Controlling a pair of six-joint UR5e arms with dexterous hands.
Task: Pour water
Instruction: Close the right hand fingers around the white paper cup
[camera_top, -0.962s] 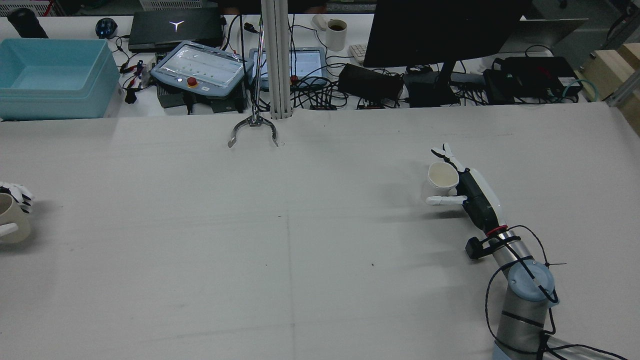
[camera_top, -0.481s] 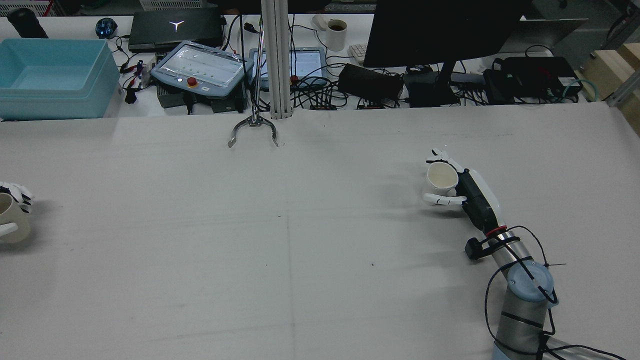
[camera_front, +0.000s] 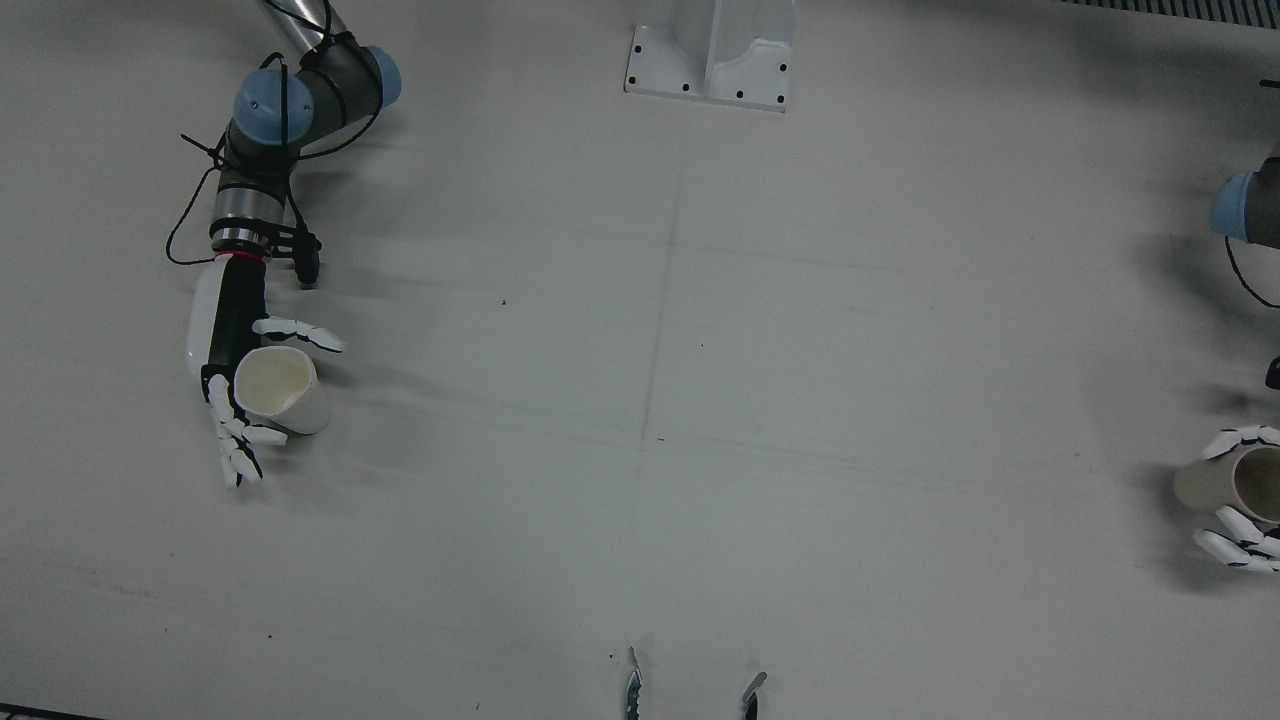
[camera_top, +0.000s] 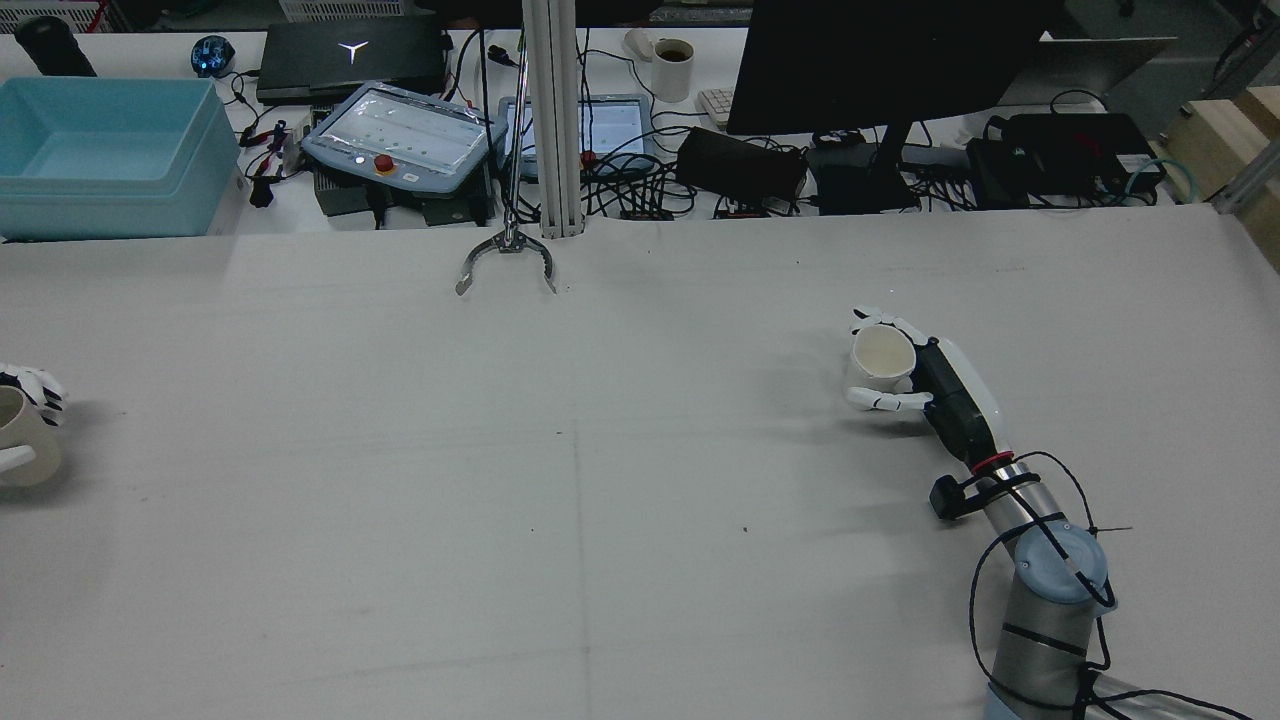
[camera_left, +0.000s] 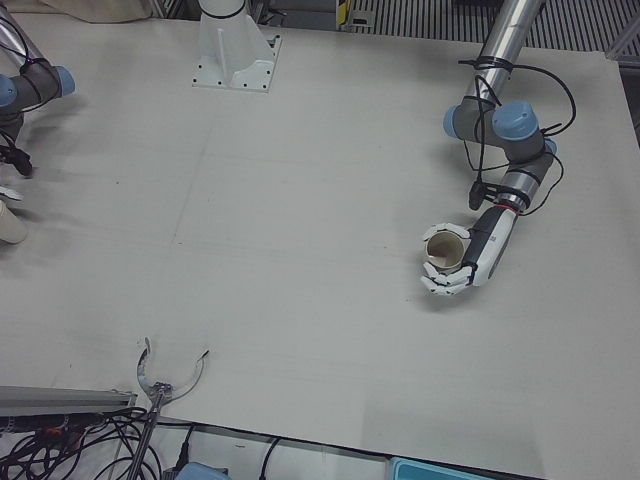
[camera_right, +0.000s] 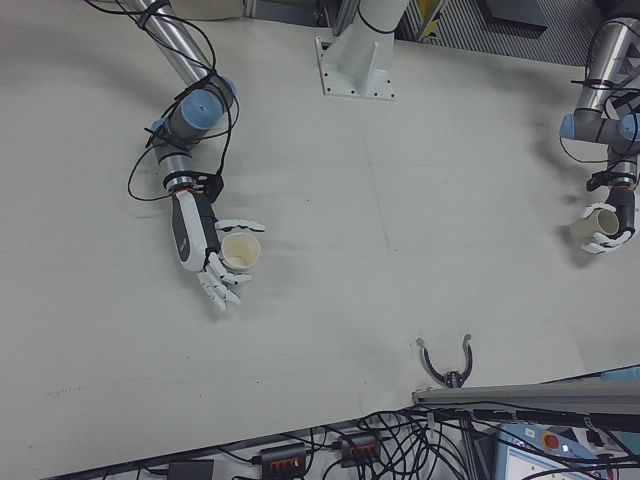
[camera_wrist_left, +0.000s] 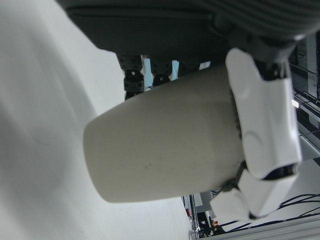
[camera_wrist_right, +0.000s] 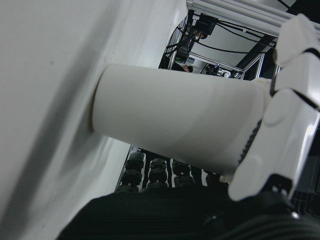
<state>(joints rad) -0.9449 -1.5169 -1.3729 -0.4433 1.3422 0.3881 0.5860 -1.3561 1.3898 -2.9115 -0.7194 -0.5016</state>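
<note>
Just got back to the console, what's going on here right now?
There is a cup at each hand, far apart at opposite sides of the table. The right hand is still closing around a white cup; the left hand is closed on a beige cup. Both cups are upright; no pouring yet.

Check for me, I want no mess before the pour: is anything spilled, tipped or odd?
Nothing stands out. The white cup stands upright at the right hand, the beige cup upright in the left hand, and the table shows no spill.
</note>
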